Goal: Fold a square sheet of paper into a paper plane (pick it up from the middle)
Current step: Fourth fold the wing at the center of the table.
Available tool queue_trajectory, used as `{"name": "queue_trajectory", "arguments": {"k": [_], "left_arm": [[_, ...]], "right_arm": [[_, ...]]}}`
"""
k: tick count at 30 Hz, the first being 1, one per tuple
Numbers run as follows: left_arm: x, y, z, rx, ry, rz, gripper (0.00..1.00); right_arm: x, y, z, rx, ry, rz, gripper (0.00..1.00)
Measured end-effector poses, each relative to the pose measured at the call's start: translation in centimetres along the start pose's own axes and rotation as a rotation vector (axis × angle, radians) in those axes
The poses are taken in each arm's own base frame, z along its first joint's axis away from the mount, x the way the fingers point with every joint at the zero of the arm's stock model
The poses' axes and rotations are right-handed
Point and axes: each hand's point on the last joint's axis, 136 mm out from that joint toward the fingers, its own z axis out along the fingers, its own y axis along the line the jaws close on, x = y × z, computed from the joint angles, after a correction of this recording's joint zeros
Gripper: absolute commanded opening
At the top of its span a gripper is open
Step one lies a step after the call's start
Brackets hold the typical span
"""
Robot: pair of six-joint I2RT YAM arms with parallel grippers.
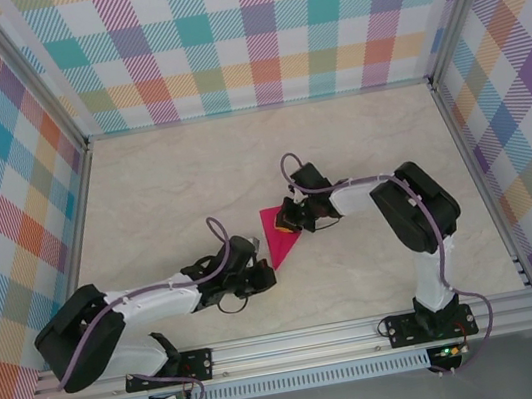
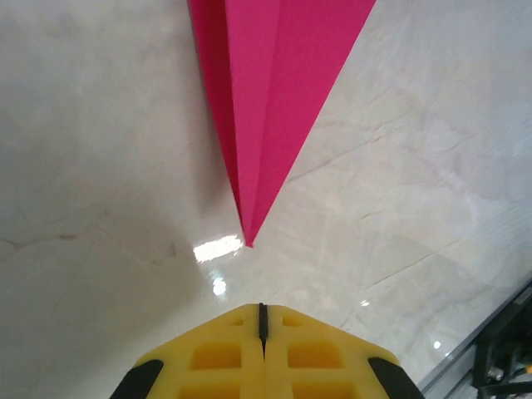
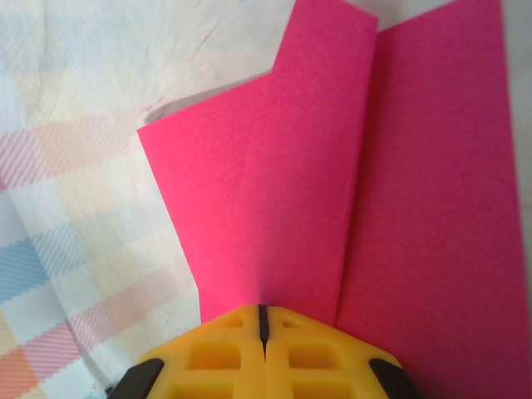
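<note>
Left gripper (image 2: pixel 260 312), jaws closed on nothing, sits just short of the plane's (image 2: pixel 266 100) nose. The right gripper (image 3: pixel 262 312), also closed, is at the plane's wide tail; I cannot tell whether it presses the paper. The plane lies on the table (image 1: pixel 164 195) between the two. I judge it light, thin, easily creased and prone to sliding, so I would pinch along the centre fold. Count: one plane, two grippers.

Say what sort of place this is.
Probably a lab robot cell: checked panels on aluminium framing enclose a marble-look table, left arm and right arm bolted to its near rail.
</note>
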Motion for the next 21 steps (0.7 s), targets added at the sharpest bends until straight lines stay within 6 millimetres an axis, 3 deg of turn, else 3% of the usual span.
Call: {"name": "queue_trajectory", "arguments": {"k": [6, 12, 21], "left_arm": [[-3.4, -2.0, -1.2, 0.068, -0.091, -0.013, 0.01], [-4.8, -3.7, 0.8, 0.12, -0.094, -0.015, 0.0], [-4.7, -1.8, 4.0, 0.06, -0.057, -0.045, 0.0]], "right_arm": [[-1.1, -1.5, -1.6, 0.054, -0.118, 0.104, 0.01], [-1.6, -1.9, -2.1, 0.069, -0.158, 0.143, 0.01], [-1.5, -1.8, -2.1, 0.065, -0.155, 0.146, 0.01]]}}
